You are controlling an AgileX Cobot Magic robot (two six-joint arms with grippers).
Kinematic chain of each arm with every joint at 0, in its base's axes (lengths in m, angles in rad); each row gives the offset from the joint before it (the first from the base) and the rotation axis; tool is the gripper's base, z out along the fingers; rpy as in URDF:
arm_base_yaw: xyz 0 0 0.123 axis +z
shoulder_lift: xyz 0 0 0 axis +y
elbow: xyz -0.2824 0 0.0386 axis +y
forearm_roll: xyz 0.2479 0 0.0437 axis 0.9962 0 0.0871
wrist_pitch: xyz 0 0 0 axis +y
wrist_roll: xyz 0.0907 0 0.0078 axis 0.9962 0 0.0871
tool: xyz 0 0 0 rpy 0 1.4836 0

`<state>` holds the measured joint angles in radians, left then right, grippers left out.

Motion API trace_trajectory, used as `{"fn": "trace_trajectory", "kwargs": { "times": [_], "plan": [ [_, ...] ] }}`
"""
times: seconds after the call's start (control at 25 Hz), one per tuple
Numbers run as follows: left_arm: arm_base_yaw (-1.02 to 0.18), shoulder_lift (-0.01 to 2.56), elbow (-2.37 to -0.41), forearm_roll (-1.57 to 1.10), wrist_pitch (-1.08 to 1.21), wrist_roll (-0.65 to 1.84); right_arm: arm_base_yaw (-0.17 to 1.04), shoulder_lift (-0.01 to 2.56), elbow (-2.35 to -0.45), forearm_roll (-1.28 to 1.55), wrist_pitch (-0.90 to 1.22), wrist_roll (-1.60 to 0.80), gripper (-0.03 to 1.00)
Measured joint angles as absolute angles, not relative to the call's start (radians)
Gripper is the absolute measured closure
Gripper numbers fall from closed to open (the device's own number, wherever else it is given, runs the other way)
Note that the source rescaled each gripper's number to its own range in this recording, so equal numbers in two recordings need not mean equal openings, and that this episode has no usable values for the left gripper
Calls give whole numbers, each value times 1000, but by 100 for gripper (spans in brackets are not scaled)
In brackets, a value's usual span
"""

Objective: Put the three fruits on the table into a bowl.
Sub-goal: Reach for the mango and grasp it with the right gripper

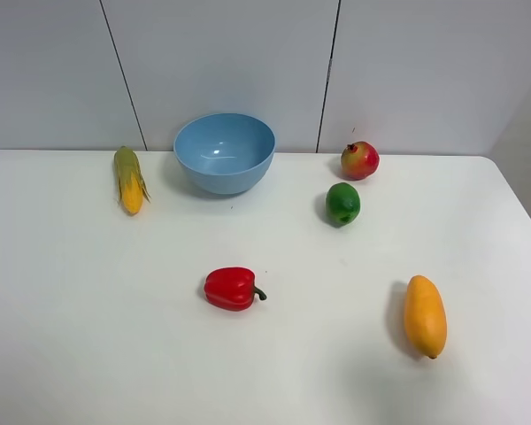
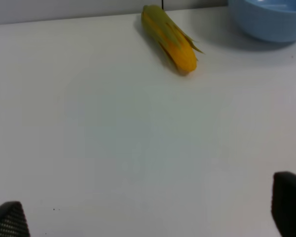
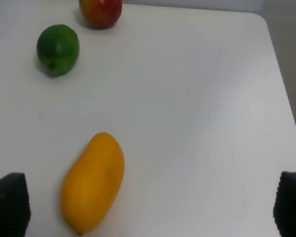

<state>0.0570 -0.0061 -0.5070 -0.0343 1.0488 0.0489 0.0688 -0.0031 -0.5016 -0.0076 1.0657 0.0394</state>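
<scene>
Mango (image 3: 92, 182) lies on table (image 3: 197, 123) just ahead of my right pincer (image 3: 149, 207), which is released, spread wide; lime (image 3: 57, 49) and apple (image 3: 100, 11) farther ahead. Left pincer (image 2: 148, 217) released too; bowl (image 2: 269, 19) and corn (image 2: 168, 38) well ahead.

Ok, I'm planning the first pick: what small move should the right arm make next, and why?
Probably slide the right gripper sideways to centre over the mango. Its jaws stand wide open and empty, the mango lies close but off-centre between them, and the bowl holds no fruit yet.
</scene>
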Motion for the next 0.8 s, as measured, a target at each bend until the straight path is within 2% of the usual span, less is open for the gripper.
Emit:
{"fn": "trace_trajectory", "kwargs": {
  "times": [0.8],
  "plan": [
    [57,-6,-507,-34,1049,49,69,-3,-502,-8,1066,39,-3]
  ]
}}
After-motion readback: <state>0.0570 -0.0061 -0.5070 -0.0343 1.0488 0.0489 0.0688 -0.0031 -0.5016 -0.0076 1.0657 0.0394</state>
